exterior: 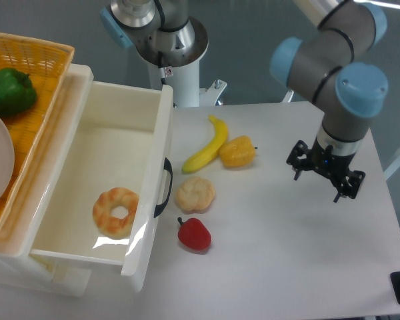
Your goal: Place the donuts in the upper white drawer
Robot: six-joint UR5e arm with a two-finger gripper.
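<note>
A: Start with the big things. Where does the bench (287,267) stand in this?

B: It fills the frame from the centre out to four o'clock. The upper white drawer (60,263) is pulled out over its nine o'clock side, with the black handle facing the centre.

A: And the arm?

B: It comes in from one o'clock. Its end effector (325,171) hangs above the bench at three o'clock, well apart from the drawer. It carries nothing; the fingers are spread wide open.

A: The donut?

B: The donut lies flat on the drawer floor, at about eight o'clock, near the front panel.

A: So which step is this?

B: I judge the placing done, with the arm clear of the drawer. Nothing more seems called for beyond perhaps parking the arm; the task does not ask for closing.

A: What else is about?

B: An orange basket (50,53) at ten o'clock holds a green pepper (10,91). Near the centre lie a banana (209,147), a yellow pepper (238,152), a pale bun (195,194) and a red pepper (195,234).
</note>
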